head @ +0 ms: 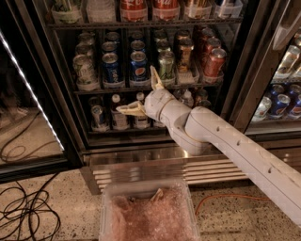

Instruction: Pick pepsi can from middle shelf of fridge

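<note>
The fridge (70,117) stands open in front of me. Its middle shelf (113,89) holds rows of mixed cans. The pepsi can (139,66), blue with a round globe logo, stands at the front of the shelf, between a blue can with vertical lettering (112,68) and a green can (166,64). My gripper (141,93) is open and empty just in front of the shelf edge, below the pepsi can. One finger (154,78) points up beside the can's lower right. The other finger (128,110) points left below the shelf.
Red cola cans (132,7) stand among other drinks on the shelf above and small bottles (117,115) on the shelf below. The open glass door with a light strip (30,87) is on the left. A ribbed steel grille (141,170), a clear plastic bin (146,214) and floor cables (23,212) lie below.
</note>
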You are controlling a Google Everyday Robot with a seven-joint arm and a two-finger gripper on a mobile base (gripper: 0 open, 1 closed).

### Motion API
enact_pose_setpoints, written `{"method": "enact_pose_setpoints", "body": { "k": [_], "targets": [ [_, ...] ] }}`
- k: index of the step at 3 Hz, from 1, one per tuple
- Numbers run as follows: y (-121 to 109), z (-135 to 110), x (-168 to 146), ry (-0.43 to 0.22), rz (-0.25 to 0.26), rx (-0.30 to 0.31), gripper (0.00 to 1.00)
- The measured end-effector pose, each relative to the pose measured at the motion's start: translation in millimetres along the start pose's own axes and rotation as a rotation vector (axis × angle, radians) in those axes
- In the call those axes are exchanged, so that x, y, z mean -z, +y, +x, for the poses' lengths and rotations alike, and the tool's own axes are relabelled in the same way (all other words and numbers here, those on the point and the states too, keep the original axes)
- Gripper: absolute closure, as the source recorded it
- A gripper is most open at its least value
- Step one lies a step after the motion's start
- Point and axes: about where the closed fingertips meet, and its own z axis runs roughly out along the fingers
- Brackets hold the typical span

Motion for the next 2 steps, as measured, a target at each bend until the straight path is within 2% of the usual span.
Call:
{"method": "enact_pose_setpoints", "body": {
  "k": [2],
  "targets": [
    [-6.8, -1.4, -5.7, -0.017, 0.037, -0.010, 0.00]
  ]
}}
